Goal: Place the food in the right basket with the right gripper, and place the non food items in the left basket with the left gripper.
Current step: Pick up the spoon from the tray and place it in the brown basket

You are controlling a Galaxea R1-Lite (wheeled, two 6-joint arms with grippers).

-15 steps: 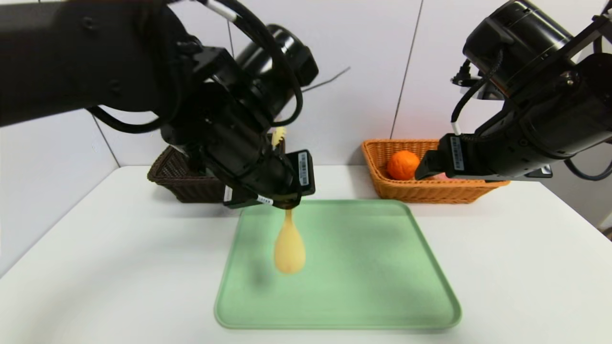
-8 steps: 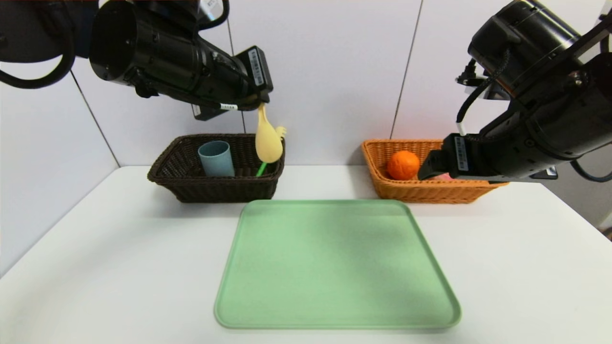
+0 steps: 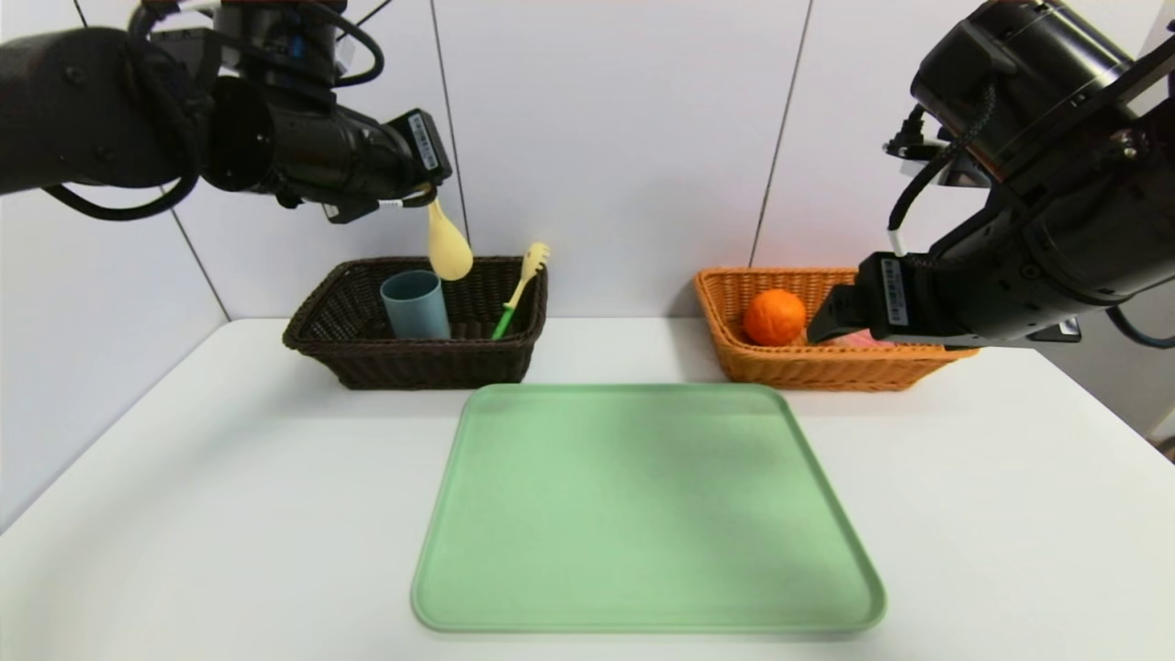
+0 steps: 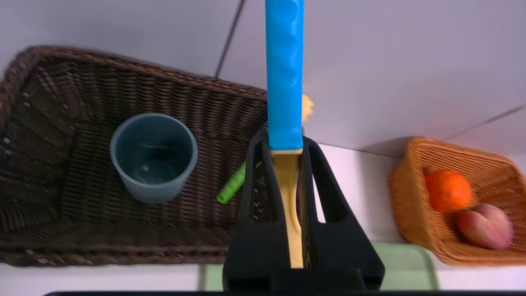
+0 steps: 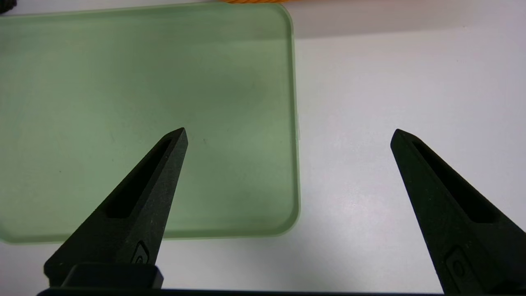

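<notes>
My left gripper (image 4: 285, 144) is up high, over the back part of the dark brown basket (image 3: 413, 365). Its fingers are pinching the spoon with the blue handle (image 4: 284, 74). They hold it on its pale yellow part, right by the end of the blue. In the head view, the round yellow end hangs down over the basket, in the air.

The dark brown basket sits near the back edge of the desk (image 3: 229, 514), toward the left corner. Inside it I can see the grey-blue cup (image 3: 416, 308), standing up. The spoon with the green handle (image 3: 519, 292) is in there too, near the basket's right end. It leans, with its green part low and its yellow tip poking up over the back rim.

The light orange-tan basket (image 3: 826, 375) is near the back edge too, toward the right corner. The bright orange (image 3: 775, 318) is inside, and the peach (image 4: 485, 226) is just beside it.

My right gripper (image 5: 289, 137) is in front of the orange-tan basket, above the desk and the right edge of the green tray (image 3: 647, 514). Its fingers are spread wide, with nothing between them. The tray lies flat on the desk, in front of the two baskets.
</notes>
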